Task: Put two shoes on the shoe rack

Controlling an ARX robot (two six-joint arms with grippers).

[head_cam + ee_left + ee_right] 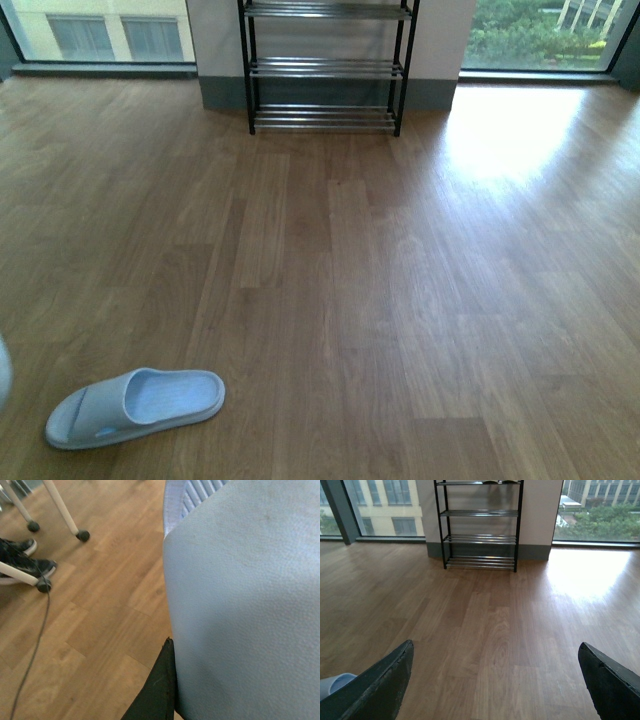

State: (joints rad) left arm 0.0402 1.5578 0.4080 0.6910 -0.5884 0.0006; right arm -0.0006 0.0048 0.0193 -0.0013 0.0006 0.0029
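Slide (240, 605), pale blue: clamped in your left pincer (172, 652), held above the floor (90, 630). Right pincer (495, 647): fingers spread wide, nothing between. Second slide (135, 405): lying on the floor near you. Shoe rack (325, 70): against the far wall, well apart.

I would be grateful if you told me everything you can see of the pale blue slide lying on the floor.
The pale blue slide looks like moulded rubber, one piece: a broad band over the forefoot, a dotted footbed, a thick sole with a small blue mark on its side. It lies sole down on the wooden floor, near the robot on its left, heel end pointing right, far from the shoe rack. Nothing else touches it.
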